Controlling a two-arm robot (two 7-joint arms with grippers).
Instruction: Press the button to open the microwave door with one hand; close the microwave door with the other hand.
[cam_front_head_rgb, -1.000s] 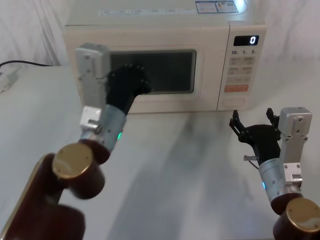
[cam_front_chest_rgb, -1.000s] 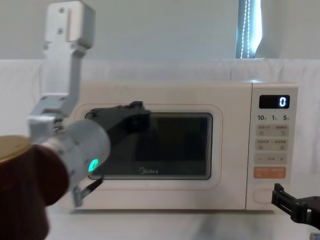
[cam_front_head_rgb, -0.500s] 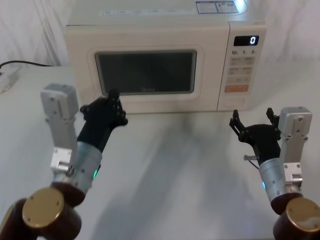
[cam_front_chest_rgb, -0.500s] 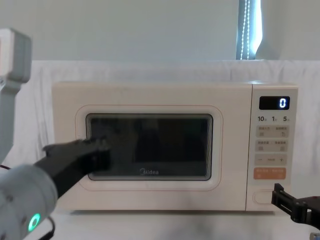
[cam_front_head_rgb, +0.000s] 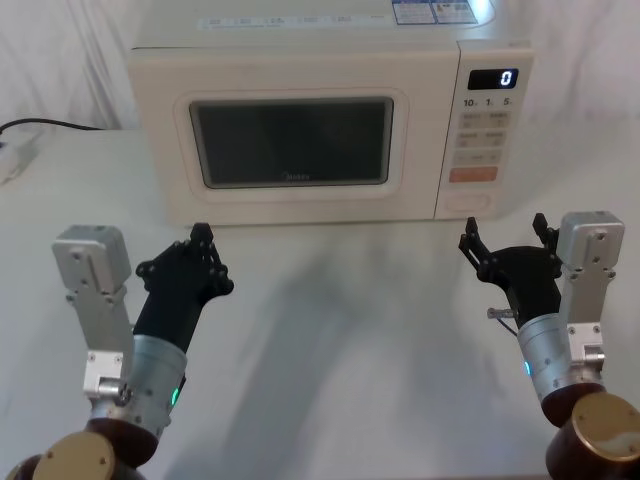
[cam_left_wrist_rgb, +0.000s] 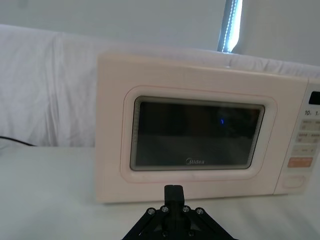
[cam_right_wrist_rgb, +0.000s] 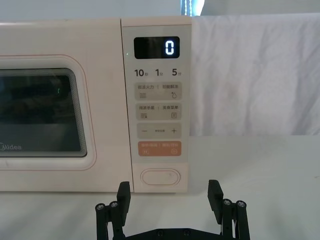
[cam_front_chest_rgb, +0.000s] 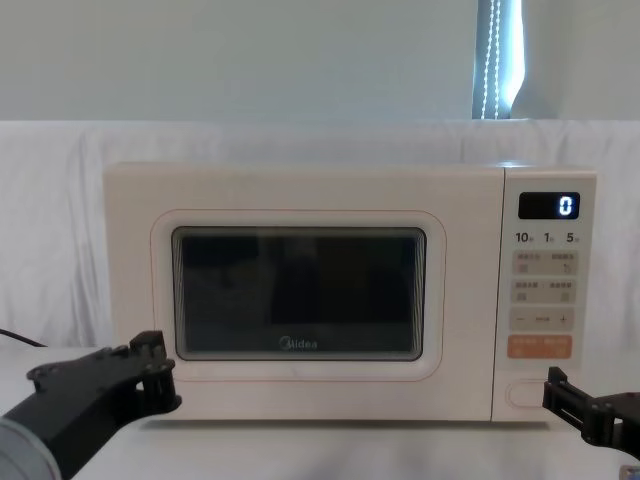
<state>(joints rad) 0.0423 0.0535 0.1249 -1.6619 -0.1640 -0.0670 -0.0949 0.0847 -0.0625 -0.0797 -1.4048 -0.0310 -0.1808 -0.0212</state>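
Observation:
The cream microwave stands at the back of the table, and its door (cam_front_head_rgb: 290, 145) with the dark window is closed flush. In the chest view the door (cam_front_chest_rgb: 300, 295) shows the Midea logo. The wide oval button (cam_right_wrist_rgb: 160, 177) sits at the bottom of the control panel (cam_front_head_rgb: 485, 130). My right gripper (cam_front_head_rgb: 505, 233) hovers open over the table just in front of the button, apart from it; the right wrist view shows its two fingers (cam_right_wrist_rgb: 123, 192) spread. My left gripper (cam_front_head_rgb: 200, 240) is shut and empty, low over the table in front of the door's left side, not touching it.
A black cable (cam_front_head_rgb: 50, 126) and a white plug block (cam_front_head_rgb: 10, 160) lie at the table's far left. The white cloth table (cam_front_head_rgb: 340, 330) lies between the two arms. White drapes hang behind the microwave.
My left arm has drawn back and down from the door's window to the table in front of it. The door stays closed. The right arm has not moved.

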